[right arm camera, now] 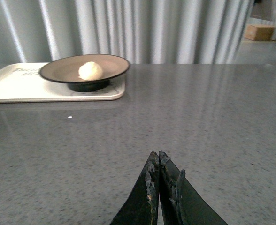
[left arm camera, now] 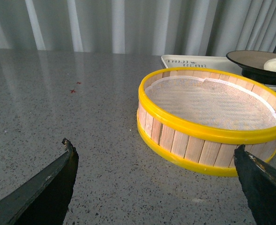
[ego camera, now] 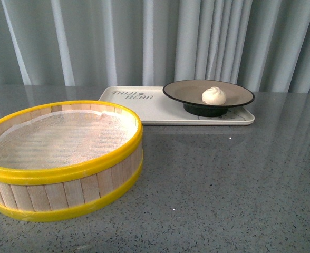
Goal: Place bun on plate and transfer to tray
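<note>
Bun (ego camera: 213, 96): 1, small, round, white, pleated top, seen lying inside 1 plate (ego camera: 234, 101), shallow, tan w/ black rim. Plate is set on right end of 1 flat cream tray (ego camera: 144, 109), rounded corners. 1 round wooden steamer basket (ego camera: 65, 195), yellow-rimmed, mesh-lined, is placed nearer, on speckled grey table (ego camera: 223, 184). Left gripper (left arm camera: 154, 154) is spread wide, empty; right gripper (right arm camera: 156, 161) is closed, empty.

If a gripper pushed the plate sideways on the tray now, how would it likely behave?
The plate sits on a narrow black foot under a wide rim, so a push at the rim would probably tip it rather than slide it. The tray looks smooth, so a low push may make it skid. The round bun lies loose and could roll.
</note>
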{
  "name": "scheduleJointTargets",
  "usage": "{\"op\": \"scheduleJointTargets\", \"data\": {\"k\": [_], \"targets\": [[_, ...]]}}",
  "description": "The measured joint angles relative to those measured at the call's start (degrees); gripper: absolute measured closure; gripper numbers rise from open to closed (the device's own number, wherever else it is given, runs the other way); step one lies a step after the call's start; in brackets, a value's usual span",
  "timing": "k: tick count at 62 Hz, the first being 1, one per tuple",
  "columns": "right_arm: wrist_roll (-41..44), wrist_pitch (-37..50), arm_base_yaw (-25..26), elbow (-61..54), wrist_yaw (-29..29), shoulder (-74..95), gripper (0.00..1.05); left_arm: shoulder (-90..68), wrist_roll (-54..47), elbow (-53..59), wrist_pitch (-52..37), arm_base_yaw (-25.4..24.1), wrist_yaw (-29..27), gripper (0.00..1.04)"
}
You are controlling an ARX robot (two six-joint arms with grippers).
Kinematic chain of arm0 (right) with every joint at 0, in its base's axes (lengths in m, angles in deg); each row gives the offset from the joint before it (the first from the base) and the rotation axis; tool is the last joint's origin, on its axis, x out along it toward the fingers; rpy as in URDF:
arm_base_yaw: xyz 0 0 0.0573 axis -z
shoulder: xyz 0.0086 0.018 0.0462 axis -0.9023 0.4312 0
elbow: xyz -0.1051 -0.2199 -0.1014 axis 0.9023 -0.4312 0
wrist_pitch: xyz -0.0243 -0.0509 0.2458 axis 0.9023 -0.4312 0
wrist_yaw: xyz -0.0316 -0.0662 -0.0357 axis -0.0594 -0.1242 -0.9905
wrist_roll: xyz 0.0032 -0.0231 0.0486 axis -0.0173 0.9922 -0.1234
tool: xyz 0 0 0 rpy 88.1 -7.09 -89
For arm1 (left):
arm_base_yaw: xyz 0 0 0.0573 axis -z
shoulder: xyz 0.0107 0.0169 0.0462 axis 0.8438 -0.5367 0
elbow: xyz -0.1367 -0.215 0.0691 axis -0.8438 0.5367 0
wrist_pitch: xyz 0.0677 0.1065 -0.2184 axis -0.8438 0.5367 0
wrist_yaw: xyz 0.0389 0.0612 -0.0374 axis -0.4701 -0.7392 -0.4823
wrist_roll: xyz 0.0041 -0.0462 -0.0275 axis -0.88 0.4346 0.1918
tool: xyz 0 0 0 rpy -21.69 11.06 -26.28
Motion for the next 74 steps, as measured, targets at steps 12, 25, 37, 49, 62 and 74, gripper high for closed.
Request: {"op": "scheduleJointTargets", "data": {"k": [12,25,37,49,62,74], "targets": [[0.00,-3.28,-0.39,-1.27,-0.37,-4.57,1.03,0.00,0.00,0.00,0.00,0.00,0.00,0.07],[0.02,-4.39,-0.44,-3.30,-0.37,-8.33,1.03,0.00,0.00,0.00,0.00,0.00,-0.02,0.07],[0.02,-8.33,-0.44,-3.30,-0.37,-12.50,1.03,0.00,0.00,0.00,0.00,0.00,0.00,0.07],[0.00,-11.56,-0.44,-3.30,-0.37,-15.61,1.03,0.00,0.00,0.00,0.00,0.00,-0.02,0.07],[0.00,-16.35,-0.44,-3.26,-0.37,-20.04,1.03,0.00,0.00,0.00,0.00,0.00,-0.02,0.07],[0.04,-23.80,-0.44,-3.26,-0.37,-27.58,1.03,0.04,0.00,0.00,0.00,0.00,0.02,0.07]]}}
